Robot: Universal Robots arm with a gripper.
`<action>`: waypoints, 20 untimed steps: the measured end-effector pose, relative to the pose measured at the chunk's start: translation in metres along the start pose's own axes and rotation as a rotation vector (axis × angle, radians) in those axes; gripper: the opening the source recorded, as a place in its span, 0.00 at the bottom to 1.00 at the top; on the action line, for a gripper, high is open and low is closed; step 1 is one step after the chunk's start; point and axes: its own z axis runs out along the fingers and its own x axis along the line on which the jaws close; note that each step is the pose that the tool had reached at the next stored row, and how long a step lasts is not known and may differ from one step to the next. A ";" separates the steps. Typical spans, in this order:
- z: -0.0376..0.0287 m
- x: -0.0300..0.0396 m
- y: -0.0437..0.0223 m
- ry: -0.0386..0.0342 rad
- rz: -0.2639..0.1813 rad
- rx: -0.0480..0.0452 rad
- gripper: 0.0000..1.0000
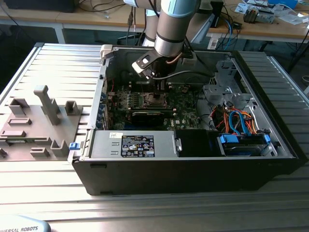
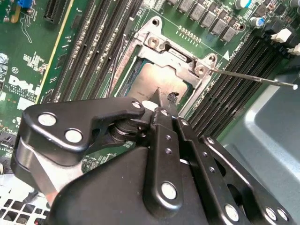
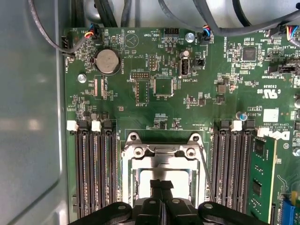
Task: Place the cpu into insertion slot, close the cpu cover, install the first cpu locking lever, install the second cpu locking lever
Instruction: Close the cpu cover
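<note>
The gripper (image 1: 158, 90) reaches down into the open computer case onto the green motherboard (image 1: 186, 104). In both wrist views its black fingers are pressed together, tips (image 2: 165, 97) right over the cpu (image 2: 152, 79), whose dull silver top shows in the insertion slot (image 3: 161, 176). The silvery cpu cover (image 3: 140, 164) lies flat as a frame around the chip. One thin locking lever (image 2: 253, 78) sticks out sideways from the socket corner, raised off the board. The gripper (image 3: 161, 183) has nothing visible between its fingers.
Black memory slots (image 3: 93, 168) flank the socket on both sides. A black expansion card (image 1: 152, 116), a silver power supply (image 1: 133, 144) and a drive bay with blue cables (image 1: 239, 128) crowd the case. A grey fixture plate (image 1: 34, 125) lies outside, at the exterior view's left.
</note>
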 end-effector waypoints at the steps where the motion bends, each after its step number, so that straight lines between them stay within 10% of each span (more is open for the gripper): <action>1: -0.0001 0.0000 0.0006 0.0000 0.000 0.0002 0.11; 12: -0.0163 0.0002 -0.0004 0.0000 0.000 0.0002 0.11; 20: -0.0164 0.0002 -0.0009 -0.0004 0.000 -0.0061 0.11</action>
